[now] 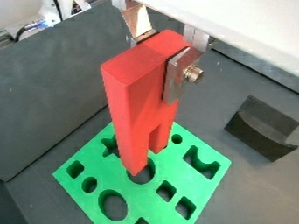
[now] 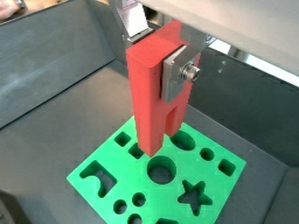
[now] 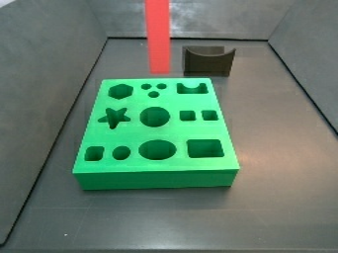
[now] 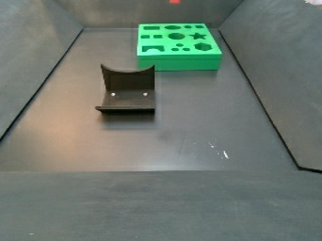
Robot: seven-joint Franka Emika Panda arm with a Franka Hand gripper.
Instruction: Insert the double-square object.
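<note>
The double-square object (image 1: 128, 96) is a tall red block with two prongs pointing down. My gripper (image 1: 158, 61) is shut on its upper end, a silver finger (image 1: 179, 77) flat on each side; this also shows in the other wrist view (image 2: 158, 57). The block (image 2: 149, 96) hangs upright over the green board (image 2: 117, 171), which has several shaped holes. Its prong ends are above the board's surface, not in a hole. In a side view the block (image 3: 157, 35) hangs above the far edge of the board (image 3: 158, 170), and the gripper is out of that view.
The dark fixture (image 3: 209, 59) with a curved notch stands on the floor beyond the board, and also shows in a wrist view (image 1: 263, 127) and a side view (image 4: 126, 89). Grey walls enclose the floor. The board (image 4: 179, 58) sits near a wall.
</note>
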